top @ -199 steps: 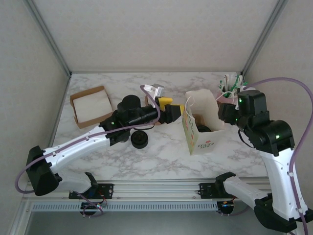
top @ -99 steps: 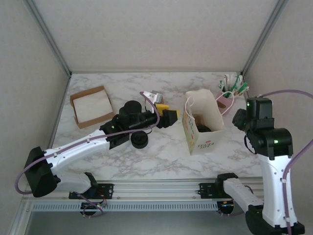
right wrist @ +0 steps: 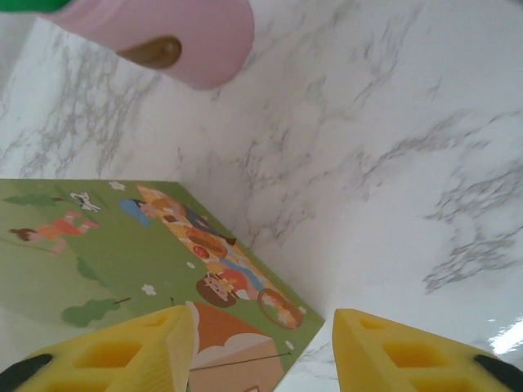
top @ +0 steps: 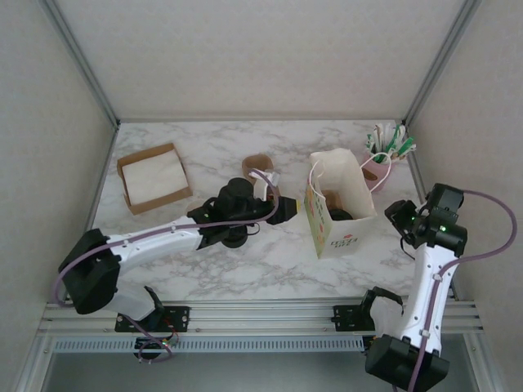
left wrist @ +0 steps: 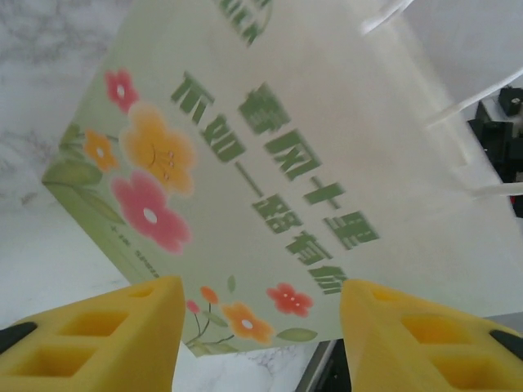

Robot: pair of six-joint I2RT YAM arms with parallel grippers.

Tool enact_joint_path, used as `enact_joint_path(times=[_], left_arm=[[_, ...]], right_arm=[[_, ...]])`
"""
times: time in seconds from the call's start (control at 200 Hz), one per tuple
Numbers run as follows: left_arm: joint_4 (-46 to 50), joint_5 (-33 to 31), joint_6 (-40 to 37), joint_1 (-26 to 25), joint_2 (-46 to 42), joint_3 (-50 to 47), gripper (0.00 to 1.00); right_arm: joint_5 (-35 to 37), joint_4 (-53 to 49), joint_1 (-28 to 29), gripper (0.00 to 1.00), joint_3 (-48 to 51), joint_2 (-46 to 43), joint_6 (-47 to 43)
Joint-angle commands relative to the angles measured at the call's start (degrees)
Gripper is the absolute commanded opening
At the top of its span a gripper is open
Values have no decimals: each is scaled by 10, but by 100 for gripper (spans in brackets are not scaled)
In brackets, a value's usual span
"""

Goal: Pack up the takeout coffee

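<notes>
Coffee sits low inside the paper bag [top: 347, 173]: in the top view a dark round shape [top: 337, 215] shows at the bottom of the open mouth, and I take that to be the takeout coffee. Whether it stands square or leans against a wall I cannot tell.

The bag stands upright on the desk [top: 270, 265], tall and thin-walled, with white string handles loose at its rim. That is the weak point. It looks light and top-heavy for its footprint, so a sideways nudge high on a wall could tip it, roll the cup over and pop the lid.

The left jaws stand apart with nothing between their yellow fingers [left wrist: 122, 327], close to the bag's flowered side and pointed at it. A swing of that arm toward the bag would push it over or slide it away. A finger could also catch a handle string and drag the bag along.

The right jaws are likewise apart and hold nothing, their fingers [right wrist: 392, 351] near the bag's lower corner on the other side. Pressing in from both sides at once could crumple the walls onto the cup.

Just beyond that corner stands a pink cup [top: 377, 169] of green-and-white sticks; a careless right-arm move could knock it down. Under the left arm a black cup [top: 234, 238] rests on the desk, and a low forearm could sweep it.
</notes>
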State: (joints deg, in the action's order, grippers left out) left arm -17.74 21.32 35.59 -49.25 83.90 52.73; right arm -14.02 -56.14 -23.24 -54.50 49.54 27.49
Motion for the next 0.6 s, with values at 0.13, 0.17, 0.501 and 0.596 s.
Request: enact_joint_path(times=[0.13, 0.17, 0.501, 0.596], left_arm=[[-86, 42, 49, 0, 51, -14, 48], [-97, 47, 56, -1, 60, -16, 47], [-136, 52, 78, -4, 111, -17, 43], [-136, 52, 77, -3, 117, -12, 43]], right_arm=[[-136, 131, -11, 49, 91, 47, 29], [-144, 145, -11, 49, 103, 55, 33], [-195, 245, -7, 49, 151, 130, 61], [-199, 265, 2, 50, 155, 147, 68]])
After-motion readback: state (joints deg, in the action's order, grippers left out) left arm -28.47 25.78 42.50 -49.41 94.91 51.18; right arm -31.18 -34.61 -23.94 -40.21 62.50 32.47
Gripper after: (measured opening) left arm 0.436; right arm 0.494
